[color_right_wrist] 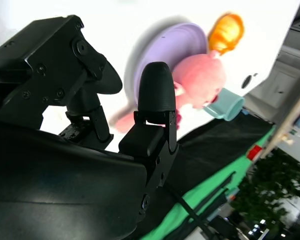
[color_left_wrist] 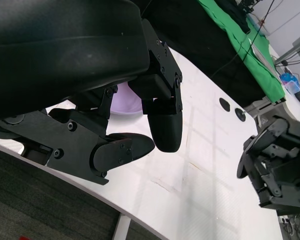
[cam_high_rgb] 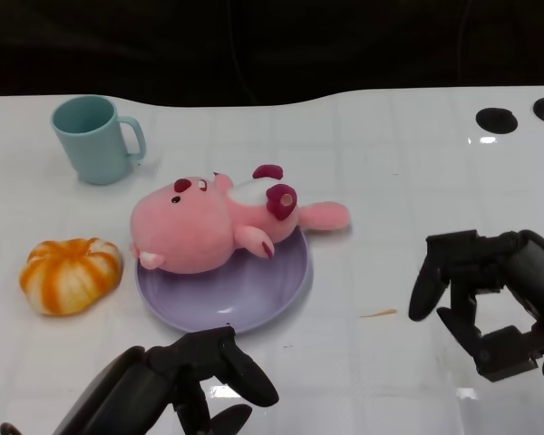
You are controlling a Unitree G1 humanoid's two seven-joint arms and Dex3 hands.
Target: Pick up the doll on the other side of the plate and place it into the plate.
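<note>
Hovering empty, left fingers slightly apart, right fingers partly apart: left robot hand [cam_high_rgb: 186, 381], right robot hand [cam_high_rgb: 494, 294], near the plate [cam_high_rgb: 281, 290]

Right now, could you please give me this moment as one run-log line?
pink doll: lying on purple plate, arm over rim | left hand: empty, near plate | right hand: empty, fingers apart | orange plush, teal mug: untouched

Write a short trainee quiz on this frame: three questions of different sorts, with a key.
1. True or false: the pink doll lies partly on the purple plate.
2. What stands nearest the table's far left? A teal mug; B orange pumpkin toy; C plate.
3. Fill in: the left hand and right hand each hold ____.

Key: 1 true; 2 A; 3 nothing.
</note>
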